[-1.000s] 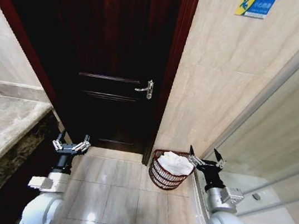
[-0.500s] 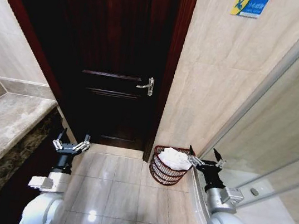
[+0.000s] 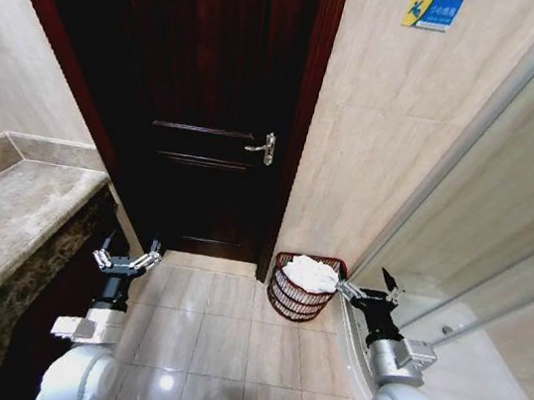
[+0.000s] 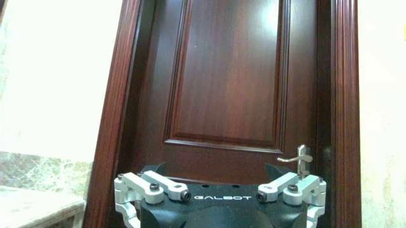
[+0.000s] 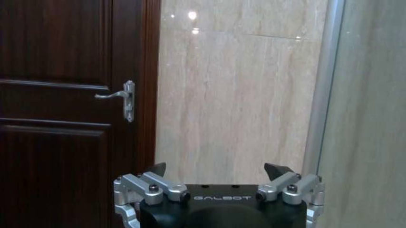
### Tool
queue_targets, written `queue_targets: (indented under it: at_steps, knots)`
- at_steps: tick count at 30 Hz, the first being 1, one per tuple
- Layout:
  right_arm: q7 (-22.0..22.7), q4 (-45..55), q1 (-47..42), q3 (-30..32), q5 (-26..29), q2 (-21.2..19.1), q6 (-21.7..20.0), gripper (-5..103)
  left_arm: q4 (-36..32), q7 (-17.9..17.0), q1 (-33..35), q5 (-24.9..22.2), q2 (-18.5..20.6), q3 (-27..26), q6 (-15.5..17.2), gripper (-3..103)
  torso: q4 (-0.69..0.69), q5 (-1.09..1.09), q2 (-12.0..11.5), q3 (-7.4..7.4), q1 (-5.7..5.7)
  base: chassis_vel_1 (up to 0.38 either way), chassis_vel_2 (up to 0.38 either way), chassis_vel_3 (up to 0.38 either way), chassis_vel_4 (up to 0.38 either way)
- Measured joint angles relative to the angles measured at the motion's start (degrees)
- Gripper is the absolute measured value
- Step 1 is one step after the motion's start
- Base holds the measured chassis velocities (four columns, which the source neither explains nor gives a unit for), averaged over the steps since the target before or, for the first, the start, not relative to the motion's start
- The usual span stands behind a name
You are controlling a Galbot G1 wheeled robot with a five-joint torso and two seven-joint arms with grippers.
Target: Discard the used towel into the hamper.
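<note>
Right end effector [image 3: 367, 284] fingers apart beside upright hamper [image 3: 302, 291], towel [image 3: 310, 272] inside, left end effector [image 3: 127, 251] apart

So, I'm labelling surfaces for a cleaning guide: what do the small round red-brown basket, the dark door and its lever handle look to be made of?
The small round red-brown basket looks like coated wire: thin upright ribs with gaps between them, a white towel heaped inside. The dark door seems varnished reddish wood, with raised panels and soft reflections. The lever handle looks like polished silvery metal.
</note>
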Motion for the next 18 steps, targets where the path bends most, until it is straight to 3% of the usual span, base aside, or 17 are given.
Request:
queue_targets:
  at_steps: [18]
  knots:
    - [-0.37,0.03,-0.72,-0.37,-0.77,0.59,0.42,100,0.05,0.03,0.14,-0.38,0.24,-0.31,0.02,100,0.0,0.0,0.0,0.0,0.0,0.093,-0.094,-0.095,0.096]
